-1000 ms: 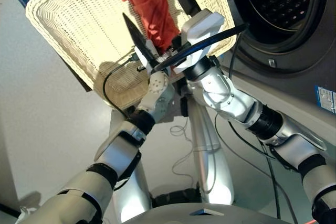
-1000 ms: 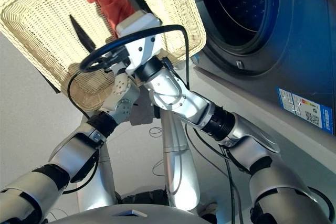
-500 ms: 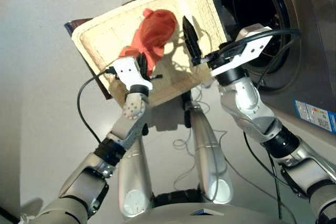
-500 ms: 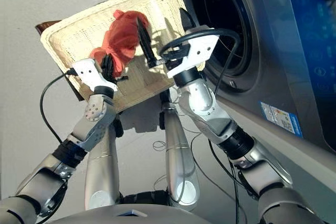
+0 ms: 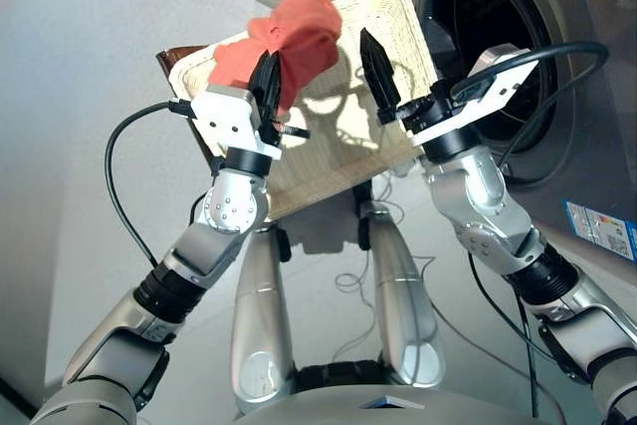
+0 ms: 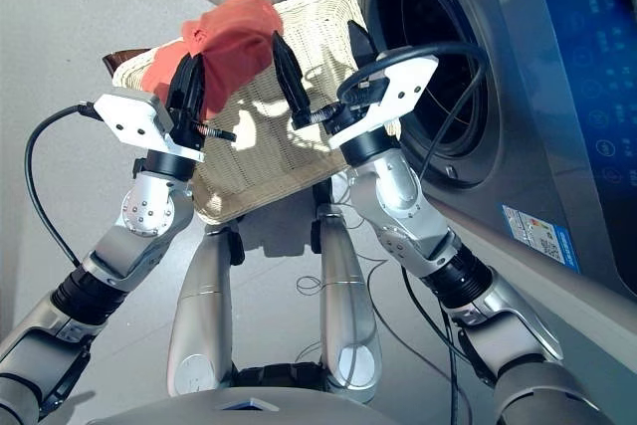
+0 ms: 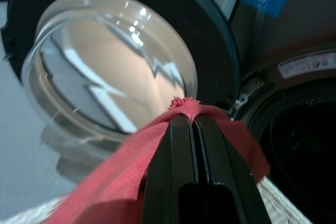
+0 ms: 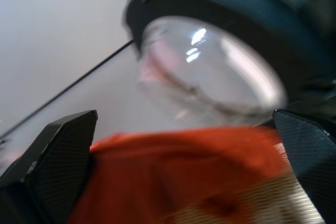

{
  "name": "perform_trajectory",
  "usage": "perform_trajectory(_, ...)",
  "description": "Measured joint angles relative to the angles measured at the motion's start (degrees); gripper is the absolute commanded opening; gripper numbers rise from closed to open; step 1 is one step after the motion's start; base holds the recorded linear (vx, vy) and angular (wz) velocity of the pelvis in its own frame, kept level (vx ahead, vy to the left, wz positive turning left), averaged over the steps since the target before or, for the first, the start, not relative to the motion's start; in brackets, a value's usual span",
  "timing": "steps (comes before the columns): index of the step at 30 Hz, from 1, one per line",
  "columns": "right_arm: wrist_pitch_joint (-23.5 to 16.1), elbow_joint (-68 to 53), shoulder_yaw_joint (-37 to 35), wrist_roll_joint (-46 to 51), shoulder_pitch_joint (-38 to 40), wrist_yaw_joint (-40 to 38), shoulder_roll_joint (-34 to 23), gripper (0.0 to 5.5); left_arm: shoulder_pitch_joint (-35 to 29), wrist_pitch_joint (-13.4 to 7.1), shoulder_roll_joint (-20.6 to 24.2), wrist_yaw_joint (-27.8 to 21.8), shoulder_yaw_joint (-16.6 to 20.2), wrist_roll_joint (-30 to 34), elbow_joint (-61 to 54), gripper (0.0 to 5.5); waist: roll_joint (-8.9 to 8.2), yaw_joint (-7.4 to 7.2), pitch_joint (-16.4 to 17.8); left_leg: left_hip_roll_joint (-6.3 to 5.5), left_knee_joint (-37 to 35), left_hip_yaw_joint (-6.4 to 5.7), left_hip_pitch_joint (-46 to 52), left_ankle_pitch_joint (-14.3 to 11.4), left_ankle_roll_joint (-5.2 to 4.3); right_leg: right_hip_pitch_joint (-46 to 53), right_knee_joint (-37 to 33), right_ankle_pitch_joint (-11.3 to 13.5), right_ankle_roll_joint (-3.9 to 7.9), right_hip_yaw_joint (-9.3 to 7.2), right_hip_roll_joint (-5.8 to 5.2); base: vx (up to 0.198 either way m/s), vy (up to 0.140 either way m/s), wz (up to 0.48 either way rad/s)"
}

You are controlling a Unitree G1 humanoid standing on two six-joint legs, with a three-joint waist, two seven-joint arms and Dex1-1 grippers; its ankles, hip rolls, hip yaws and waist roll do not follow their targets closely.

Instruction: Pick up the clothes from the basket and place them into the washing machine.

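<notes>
Coral red garment (image 5: 295, 39), one, pinched in left gripper (image 5: 267, 80) over basket (image 5: 338, 151).

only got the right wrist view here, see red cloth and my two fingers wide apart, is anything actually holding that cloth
Observer: Yes. The left pincer is shut on the coral red garment.
Operator: where is the washer opening
Observer: The washing machine porthole stands open just beyond the basket, on the robot's right.
Operator: is my pincer touching the cloth
Observer: No. The right pincer is open, apart from the cloth, over the basket.
</notes>
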Motion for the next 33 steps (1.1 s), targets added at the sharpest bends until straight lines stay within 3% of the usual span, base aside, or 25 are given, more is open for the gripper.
perform_trajectory(3,0.92,1.14,2.20,-0.09,-3.37,1.82,-1.56,5.50,-0.59,-0.06,0.01,-1.13,-0.29,-0.17,-0.64,0.00,0.01,0.29,0.00,-0.07,-0.01,-0.05,0.01,0.01,0.02,0.01,-0.02,-0.01,0.00,-0.06,-0.09,0.000,0.000,0.000)
perform_trajectory(9,6.38,10.23,3.84,-18.94,-8.30,3.60,-11.33,5.50,-0.71,-1.51,0.04,-3.86,-0.33,-2.08,-3.85,0.00,0.65,1.53,-0.02,-0.33,-0.07,-0.74,-0.16,0.43,0.10,0.14,0.16,-0.01,0.00,-0.48,-0.46,0.000,0.000,0.000)
perform_trajectory(14,11.47,16.44,5.92,-34.64,-10.79,4.85,-10.93,5.50,-0.95,-1.79,-0.67,-5.67,-0.34,-3.79,-5.26,0.00,1.40,1.46,0.01,-0.40,-0.06,-0.77,-0.25,0.52,0.20,0.09,0.26,0.01,0.04,-0.49,-0.66,0.000,0.000,0.000)
perform_trajectory(20,14.34,20.26,5.87,-52.09,-13.64,6.38,-8.64,5.50,-2.26,-1.78,-2.01,-7.98,-0.27,-3.79,-5.75,0.00,2.53,1.55,-0.01,-0.64,-0.06,-0.94,-0.35,0.61,0.26,0.08,0.30,0.01,0.04,-0.62,-0.75,0.000,0.000,0.000)
perform_trajectory(33,16.18,21.63,0.12,-69.89,-10.53,8.29,-8.58,5.50,-2.95,-1.60,-5.47,-10.07,1.12,-3.79,-5.95,0.00,3.34,1.31,0.05,-0.86,-0.06,-1.63,-1.49,0.92,0.28,-0.87,0.62,-0.04,0.08,-1.17,-0.95,0.000,0.000,0.000)
